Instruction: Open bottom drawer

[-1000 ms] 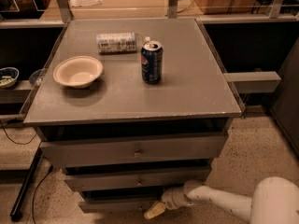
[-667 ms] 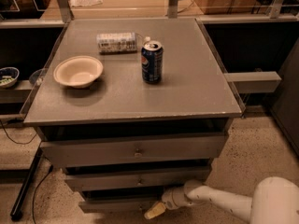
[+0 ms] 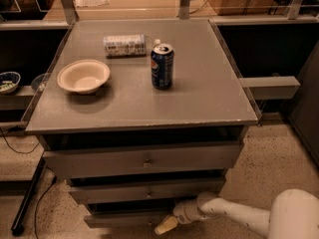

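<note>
Bottom drawer point(image 3: 119, 219): jaws at front; can point(image 3: 162, 66), bowl point(image 3: 83, 76) atop cab.

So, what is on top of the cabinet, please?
A white bowl, an upright blue can and a lying bottle, none covered. The gripper is below, at the bottom drawer.

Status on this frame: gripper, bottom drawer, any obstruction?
Gripper low at bottom drawer front, right of centre. Drawer not clearly pulled out. Soda can and bowl sit on top, off the path.
</note>
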